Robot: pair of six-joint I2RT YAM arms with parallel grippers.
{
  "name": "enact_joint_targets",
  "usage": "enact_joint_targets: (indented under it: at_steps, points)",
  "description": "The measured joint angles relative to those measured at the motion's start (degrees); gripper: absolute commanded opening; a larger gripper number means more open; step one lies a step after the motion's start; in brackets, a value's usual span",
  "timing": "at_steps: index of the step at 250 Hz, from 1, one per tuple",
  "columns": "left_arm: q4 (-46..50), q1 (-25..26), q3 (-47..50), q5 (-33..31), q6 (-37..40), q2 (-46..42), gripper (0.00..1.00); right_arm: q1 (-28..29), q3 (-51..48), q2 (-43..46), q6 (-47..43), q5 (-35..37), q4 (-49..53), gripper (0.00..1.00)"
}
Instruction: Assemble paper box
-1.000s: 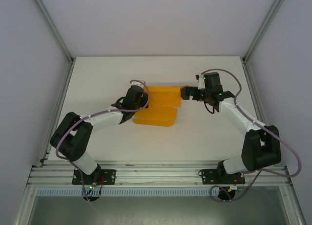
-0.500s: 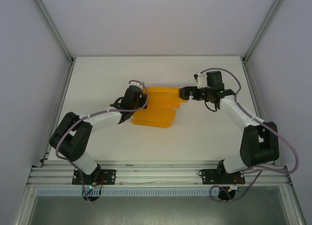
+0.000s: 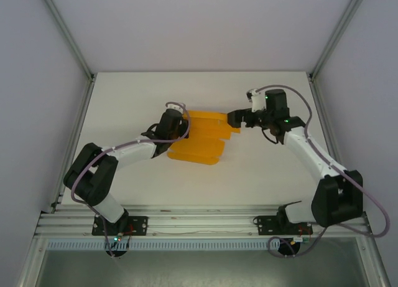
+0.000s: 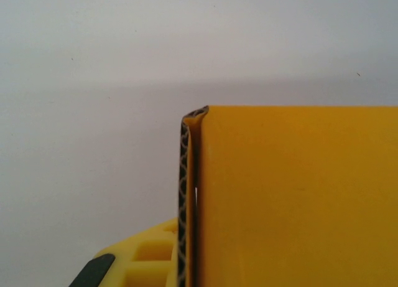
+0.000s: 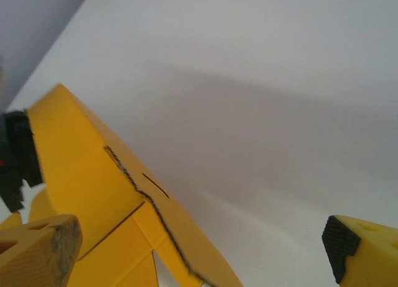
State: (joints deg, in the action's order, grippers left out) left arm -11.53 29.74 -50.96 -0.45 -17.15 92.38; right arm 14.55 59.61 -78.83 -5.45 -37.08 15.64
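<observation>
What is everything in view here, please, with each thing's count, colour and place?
box: one, orange-yellow card, partly folded, mid-table between the grippers.
table: one, white, under everything.
rail: one, silver, along the table's near edge.
left gripper: one, black and yellow, at the box's left edge; grip unclear.
right gripper: one, black and yellow, open, at the box's right edge.
</observation>
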Motion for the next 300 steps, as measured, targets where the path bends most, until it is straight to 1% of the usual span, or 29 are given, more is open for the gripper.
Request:
enact_joint_targets:
  at_steps: [42, 61, 88, 108, 145, 177, 202, 247, 269, 300]
  points:
    - [0.0, 0.0, 0.0, 0.0, -0.6, 0.1, 0.00, 3.6, 1.2, -6.8, -0.9, 2.4, -0.6, 1.00]
    - [0.1, 0.0, -0.4, 0.0, -0.9, 0.8, 0.00, 5.3, 1.7, -9.3, -0.5, 4.4, -2.6, 1.00]
    - [0.2, -0.1, -0.7, -0.6, -1.5, 1.6, 0.00, 8.1, 1.7, -11.0, 1.3, 10.8, -6.5, 1.00]
    - [0.2, -0.2, -0.7, -1.5, -2.4, 1.6, 0.00, 9.9, 1.3, -11.3, 4.5, 17.1, -10.3, 1.00]
    - [-0.1, -0.2, -0.8, -3.1, -3.5, 1.6, 0.00, 10.9, -0.3, -11.2, 9.7, 25.0, -14.2, 1.00]
    - [-0.2, 0.3, -0.8, -3.2, -3.5, 1.6, 0.00, 11.4, -3.5, -7.6, 10.6, 27.3, -13.7, 1.00]
    - [-0.4, 0.9, -0.8, -3.5, -3.7, 1.5, 0.00, 11.5, -6.1, -1.6, 10.5, 29.0, -9.9, 1.00]
    - [-0.3, -0.2, -0.8, -4.8, -4.0, 1.4, 0.00, 10.1, -9.9, 7.5, 9.6, 31.2, -4.0, 1.00]
    - [-0.2, -0.3, -0.8, -4.8, -4.0, 1.3, 0.00, 9.5, -11.8, 8.7, 8.9, 30.6, -2.3, 1.00]
    - [-0.1, -0.3, -0.9, -4.6, -4.0, 0.9, 0.00, 9.0, -13.4, 7.4, 7.9, 29.2, -1.7, 1.00]
